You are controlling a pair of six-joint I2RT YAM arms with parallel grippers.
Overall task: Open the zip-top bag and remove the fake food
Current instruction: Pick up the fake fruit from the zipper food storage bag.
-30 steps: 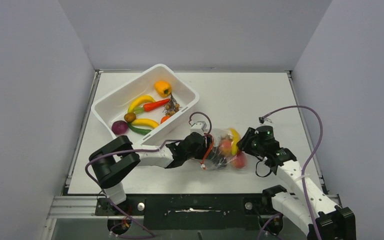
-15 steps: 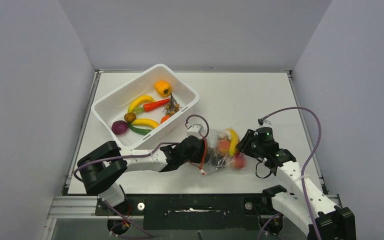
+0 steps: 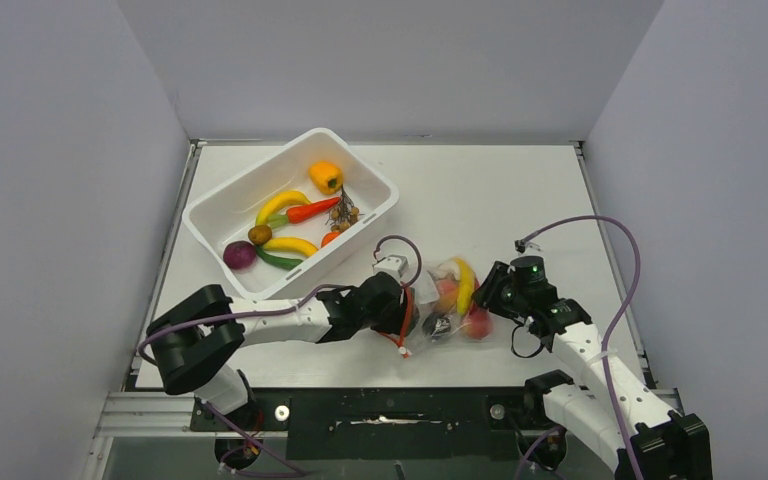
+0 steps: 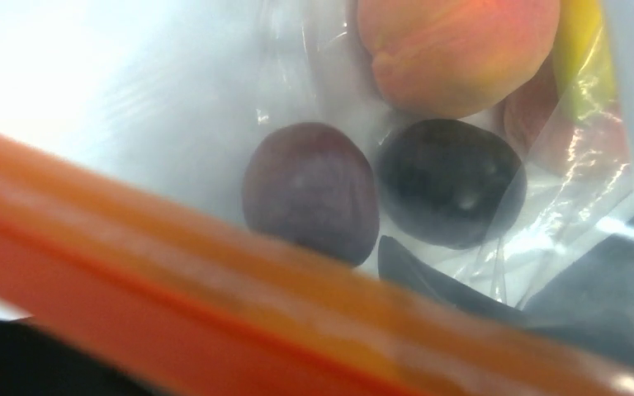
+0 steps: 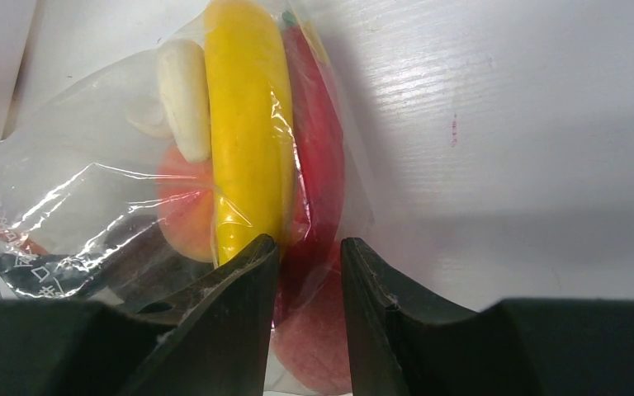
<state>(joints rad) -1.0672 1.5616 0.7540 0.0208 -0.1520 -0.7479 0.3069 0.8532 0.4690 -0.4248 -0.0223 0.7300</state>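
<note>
The zip-top bag (image 3: 447,300) lies crinkled on the table between my two grippers, its red-orange zip strip (image 3: 404,322) at the left end. My left gripper (image 3: 407,312) is right at that strip. In the left wrist view the strip (image 4: 215,289) blurs across the frame and hides the fingers. Behind it sit two dark plums (image 4: 311,190) and a peach (image 4: 454,49). My right gripper (image 5: 308,243) is part open at the bag's right end, with a red chili (image 5: 318,140) between its fingers beside a yellow banana (image 5: 248,124).
A white tub (image 3: 250,172) stands at the back left, holding several toy fruits and vegetables. The left arm's forearm stretches just in front of the tub. A purple cable loops above the right arm (image 3: 580,340).
The left arm has swung toward the near edge and its elbow has moved left. The bag and its zip end have shifted slightly toward the near edge. The right gripper has stayed part open and barely moved.
</note>
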